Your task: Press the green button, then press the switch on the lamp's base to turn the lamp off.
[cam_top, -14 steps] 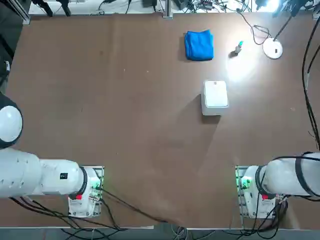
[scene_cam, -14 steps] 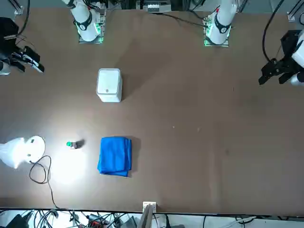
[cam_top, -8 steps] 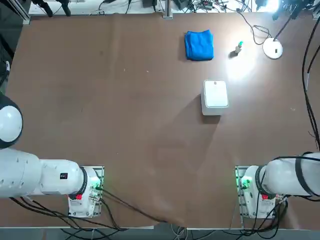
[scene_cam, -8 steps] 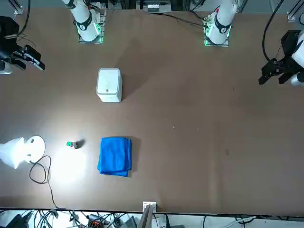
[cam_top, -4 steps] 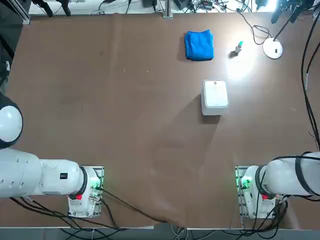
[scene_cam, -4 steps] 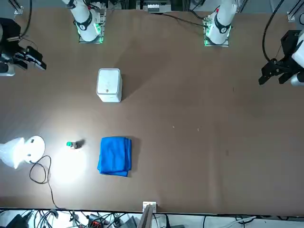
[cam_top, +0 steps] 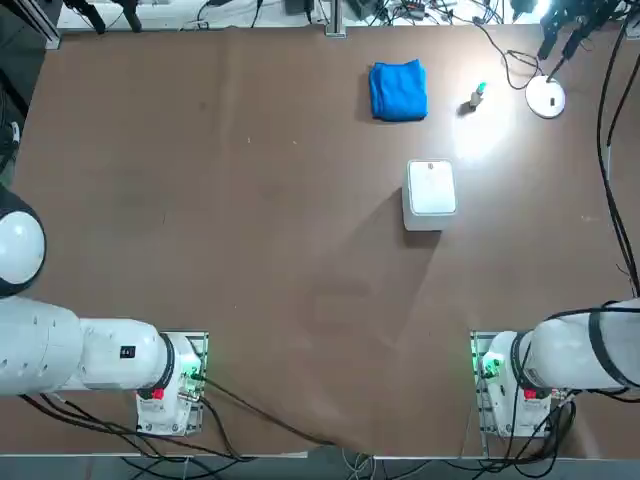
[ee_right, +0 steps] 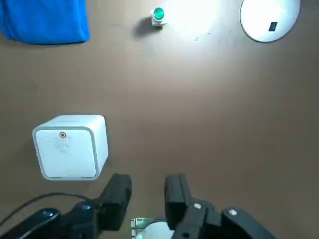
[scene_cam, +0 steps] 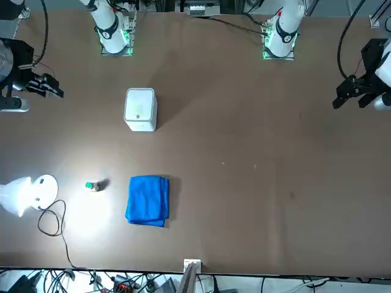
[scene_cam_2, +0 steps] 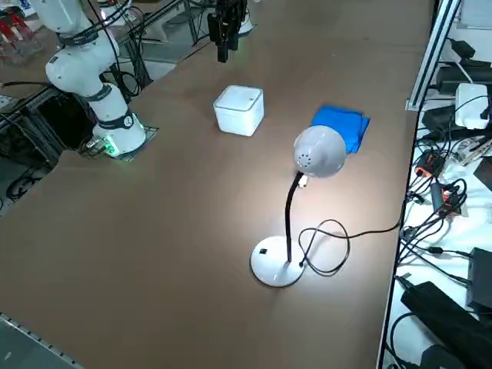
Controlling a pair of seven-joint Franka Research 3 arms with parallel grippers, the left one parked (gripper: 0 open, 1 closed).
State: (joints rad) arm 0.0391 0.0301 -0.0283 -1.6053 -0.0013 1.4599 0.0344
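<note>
Well, the right end effector (ee_right: 148, 201) hangs raised above the tabletop (ee_right: 214, 124), its two black fingers standing fairly wide, with a plain gap between them. The green button (ee_right: 158, 14), upright on its pale stub, is out ahead of the end effector, farther from the arm bases, and apart from it. Also ahead, but to the right of the button, sits the flat white disc of the lamp's base (ee_right: 264, 15), with the switch (ee_right: 272, 26) showing as a small dark rectangle. From that disc rises the lamp (scene_cam_2: 290, 211), its black stem carrying a rounded head; a bright glow lies on the tabletop near the button. A white box (ee_right: 66, 153) with a red dot stands to the left of the end effector, and a folded blue cloth (ee_right: 45, 21) lies ahead and to the left, beyond the box. A black cable (scene_cam_2: 347, 242) loops beside the base.
</note>
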